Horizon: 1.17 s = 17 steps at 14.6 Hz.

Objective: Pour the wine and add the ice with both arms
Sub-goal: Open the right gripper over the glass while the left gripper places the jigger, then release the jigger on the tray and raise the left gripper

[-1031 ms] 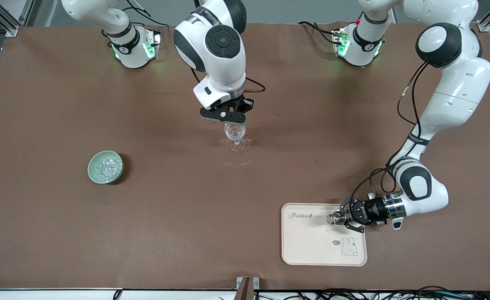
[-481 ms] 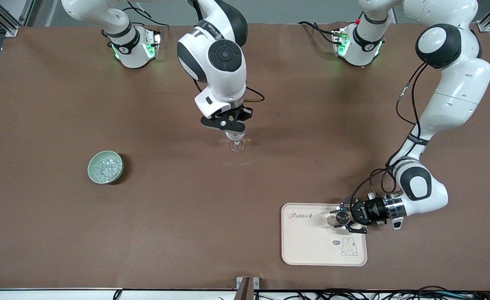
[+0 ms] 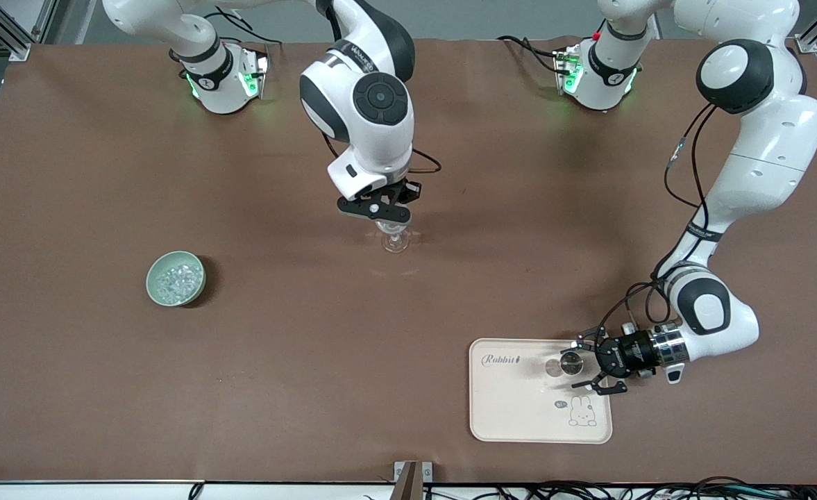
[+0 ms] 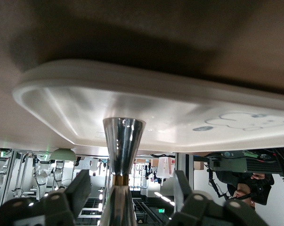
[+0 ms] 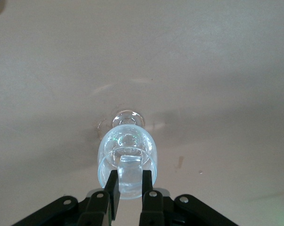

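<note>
A: What has been altered, and what follows for the task?

B: The rest of the ice [image 3: 175, 280] is left untouched in the pale green bowl [image 3: 148, 278], well apart from both grippers, toward the right arm's end of the table [image 3: 297, 361]. The right gripper [image 3: 389, 219] has been lowered toward the wine glass [image 3: 396, 241], so that the rim is now just below it. A piece of ice is held there. The left gripper [image 3: 584, 364] has been opened and drawn slightly back. The metal measuring cup [image 3: 570, 360] is left standing on the cream tray [image 3: 512, 410], just ahead of the spread fingers [image 3: 599, 387] and touched by neither.

A: And the meaning?

B: The pouring step is judged finished, since the cup has been set down and released. The ice step is judged to be still outstanding.

A: How are the arms posed?

B: The right arm is bent over the middle of the table, with its wrist pointed straight down. The left arm is folded, elbow high, with its wrist turned level, so the gripper is aimed low across the tray.
</note>
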Available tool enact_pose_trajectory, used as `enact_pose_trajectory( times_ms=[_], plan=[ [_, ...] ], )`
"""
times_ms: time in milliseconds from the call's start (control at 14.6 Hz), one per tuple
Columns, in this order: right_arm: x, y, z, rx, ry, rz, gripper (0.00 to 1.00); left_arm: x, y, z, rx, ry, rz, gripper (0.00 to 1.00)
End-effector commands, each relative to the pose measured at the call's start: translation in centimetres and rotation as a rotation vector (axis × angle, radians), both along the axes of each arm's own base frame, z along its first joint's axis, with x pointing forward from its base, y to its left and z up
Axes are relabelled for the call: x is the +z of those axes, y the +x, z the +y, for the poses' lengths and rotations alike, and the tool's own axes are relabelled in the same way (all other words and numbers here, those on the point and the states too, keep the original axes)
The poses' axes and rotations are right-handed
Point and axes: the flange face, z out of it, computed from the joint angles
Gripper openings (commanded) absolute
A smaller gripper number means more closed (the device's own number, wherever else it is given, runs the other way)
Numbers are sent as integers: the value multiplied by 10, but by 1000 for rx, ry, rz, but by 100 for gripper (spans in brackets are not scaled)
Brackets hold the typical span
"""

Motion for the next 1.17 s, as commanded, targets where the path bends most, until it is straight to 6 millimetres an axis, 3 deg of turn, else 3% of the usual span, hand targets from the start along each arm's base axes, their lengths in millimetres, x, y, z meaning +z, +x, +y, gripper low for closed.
enact_pose_trajectory(
  times_ms=[0, 206, 344, 618, 824, 1099],
  plan=[
    [-4, -3, -1, 4, -12, -11, 2, 31, 2, 18, -53, 44, -36, 100],
    [-4, -3, 0, 6, -13, -12, 4, 65, 3, 42, -128, 127, -58, 100],
    [-6, -3, 1, 6, -12, -13, 5, 96, 1, 59, -215, 269, -68, 100],
    [-11, -4, 3, 11, -18, -8, 10, 188, -8, 55, -450, 541, -155, 100],
    [-11, -4, 3, 9, -18, -8, 14, 282, -21, 36, -602, 736, -289, 100],
    [-11, -4, 3, 9, -18, -6, 34, 373, -52, 29, -869, 927, -471, 100]
  ],
)
